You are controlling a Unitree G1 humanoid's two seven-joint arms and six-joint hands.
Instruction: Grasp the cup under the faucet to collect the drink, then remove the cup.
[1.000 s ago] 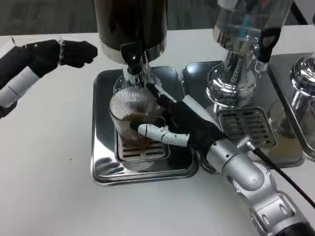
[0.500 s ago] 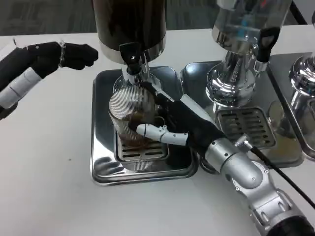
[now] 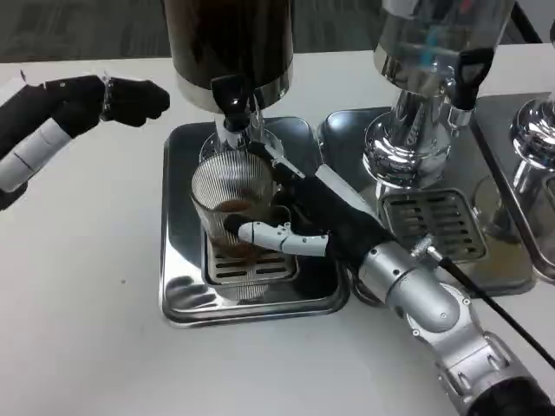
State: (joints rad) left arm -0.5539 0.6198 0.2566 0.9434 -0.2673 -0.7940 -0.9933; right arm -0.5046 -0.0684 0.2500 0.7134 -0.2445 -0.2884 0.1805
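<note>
A ribbed clear cup (image 3: 231, 198) with a little brown drink in its bottom stands on the drip grate of a steel tray (image 3: 182, 290). It sits right under the black faucet (image 3: 231, 102) of a dark drink dispenser (image 3: 227, 43). My right hand (image 3: 308, 217) grips the cup from its right side, fingers wrapped around the front and back. My left hand (image 3: 117, 97) hovers at the upper left, clear of the tray, its fingers open and holding nothing.
A second dispenser (image 3: 425, 78) with a clear tank stands to the right on its own steel tray with a grate (image 3: 438, 227). A third chrome unit (image 3: 533, 139) is at the far right edge. Bare white table lies left and in front.
The right hand and cup have shifted very slightly left and up. The left hand stayed put. The drink level looks about the same.
</note>
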